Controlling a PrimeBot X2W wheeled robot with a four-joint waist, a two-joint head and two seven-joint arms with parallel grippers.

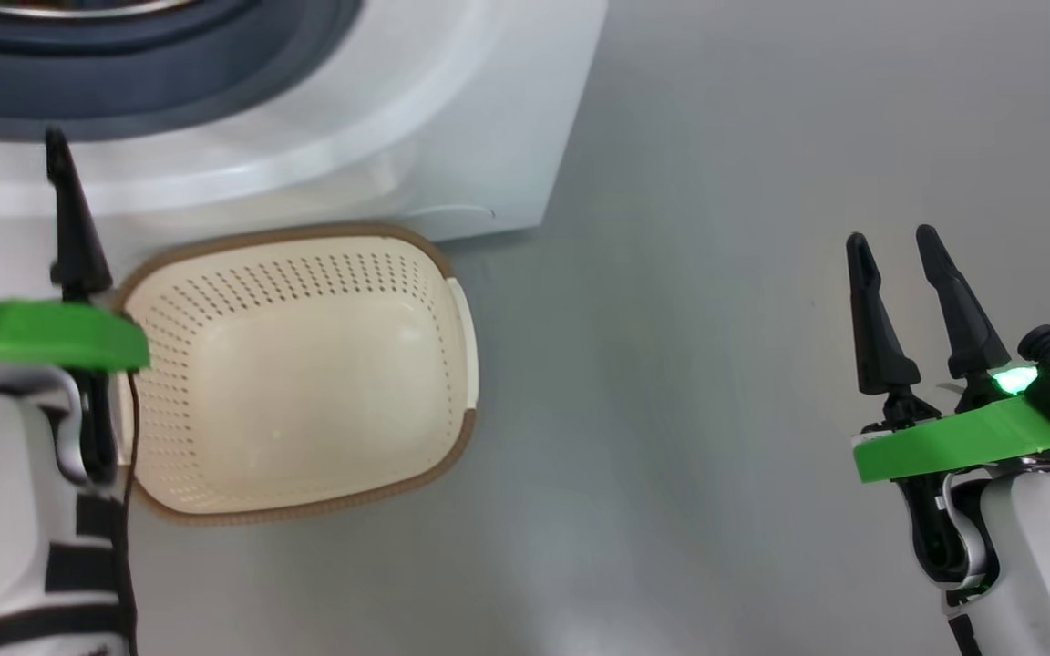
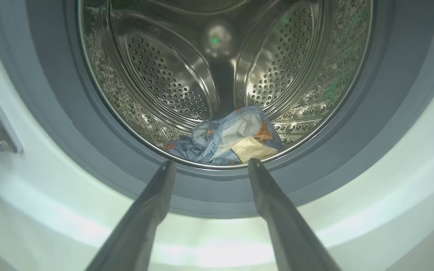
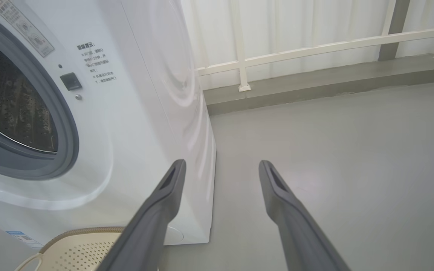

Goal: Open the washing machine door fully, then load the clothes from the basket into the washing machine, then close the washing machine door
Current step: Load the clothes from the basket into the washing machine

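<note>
The white washing machine (image 1: pixel 452 109) stands at the top left with its opening uncovered; the washing machine door is out of view. In the left wrist view the clothes (image 2: pixel 224 137), a light-blue bundle with orange prints and a cream patch, lie at the bottom of the steel drum (image 2: pixel 164 75). My left gripper (image 2: pixel 212 162) is open just outside the opening's lower rim, holding nothing. The cream basket (image 1: pixel 306 364) sits on the floor before the machine, its inside bare. My left gripper (image 1: pixel 7 150) hangs at the basket's left edge. My right gripper (image 1: pixel 891 235) is open over bare floor, far right of the basket.
Grey floor (image 1: pixel 716 364) stretches to the right of the machine and basket. In the right wrist view a white railing (image 3: pixel 315 49) runs along a raised ledge behind the machine. The machine's front shows a latch slot (image 3: pixel 70 81) right of the opening.
</note>
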